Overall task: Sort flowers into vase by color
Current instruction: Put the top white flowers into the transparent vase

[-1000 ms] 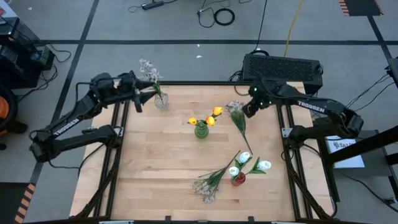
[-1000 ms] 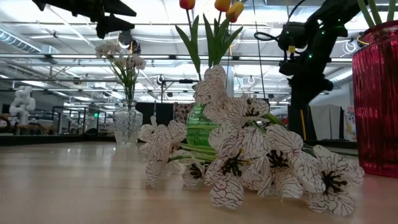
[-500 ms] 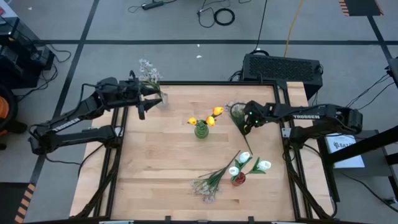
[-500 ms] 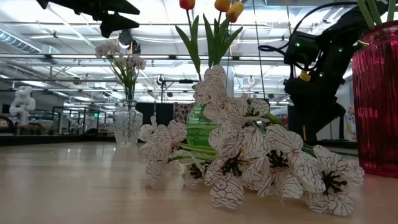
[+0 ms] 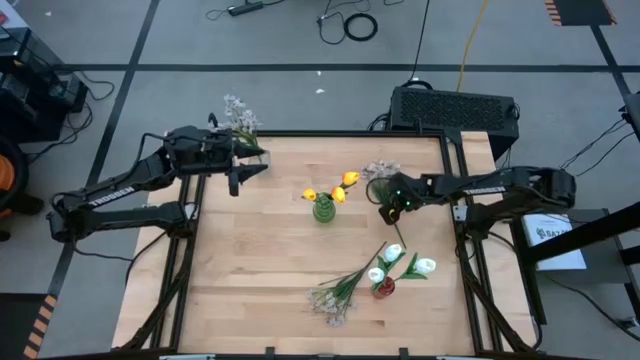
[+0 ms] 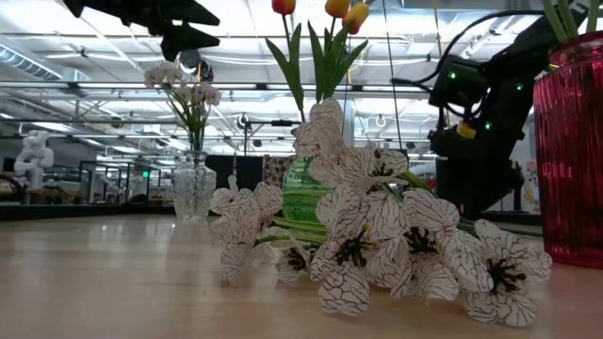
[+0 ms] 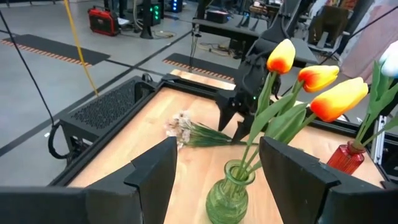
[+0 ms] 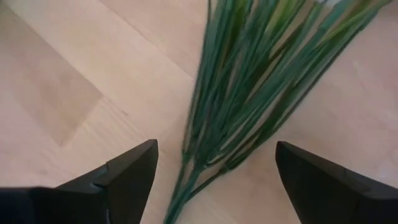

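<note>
A bushy pale spray point(image 5: 378, 172) lies flat on the table near the far right corner. My right gripper point(image 5: 386, 210) hangs open over its green stems point(image 8: 230, 81), one finger on each side, not touching. My left gripper point(image 5: 248, 172) hovers open and empty near the far left corner, beside the clear vase point(image 6: 193, 188), which holds one pale spray point(image 5: 238, 112). The green vase point(image 5: 323, 209) holds orange-yellow tulips point(image 7: 323, 93). The red vase point(image 5: 383, 288) holds white tulips point(image 5: 395, 262). Another pale spray point(image 5: 335, 295) lies flat near the front edge.
A black box point(image 5: 455, 108) sits just beyond the table's far right edge. The green vase stands in the middle of the table, between the two arms. Bare wood point(image 5: 250, 260) shows on the left half of the table. The red vase is close by the near spray.
My right gripper has moved from the far right corner toward the near edge and down along the spray, to above its stems. My left gripper has shifted a little toward the table's right, along the far edge, beside the clear vase. The flowers have stayed in place.
</note>
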